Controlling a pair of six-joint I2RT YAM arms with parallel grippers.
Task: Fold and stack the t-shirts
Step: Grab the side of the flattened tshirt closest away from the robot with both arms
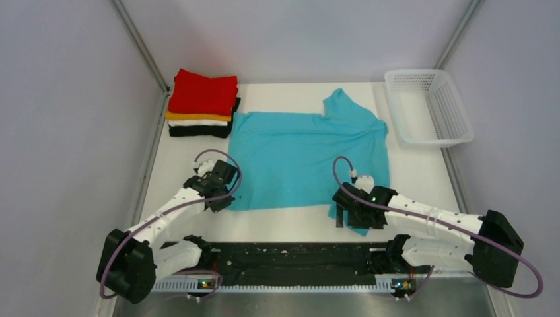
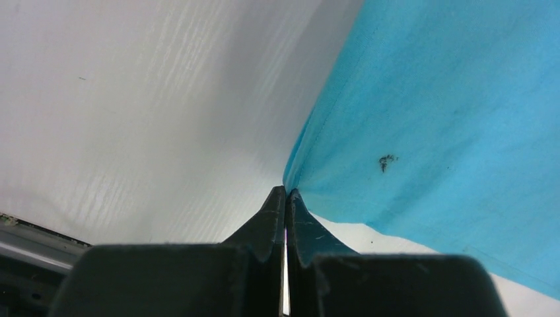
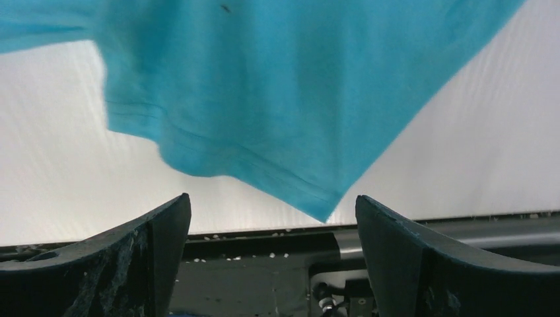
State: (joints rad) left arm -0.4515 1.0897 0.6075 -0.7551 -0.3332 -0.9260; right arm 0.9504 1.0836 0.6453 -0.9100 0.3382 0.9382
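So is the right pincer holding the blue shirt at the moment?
No, the right pincer has its fingers wide apart, and the turquoise t-shirt shows its corner between them, touching neither.

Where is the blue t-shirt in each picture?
Top external: the blue t-shirt lies spread across the middle.
Left wrist: it fills the right side.
Right wrist: it spans the top, one corner pointing down.
Shared landmark: the white table under it.
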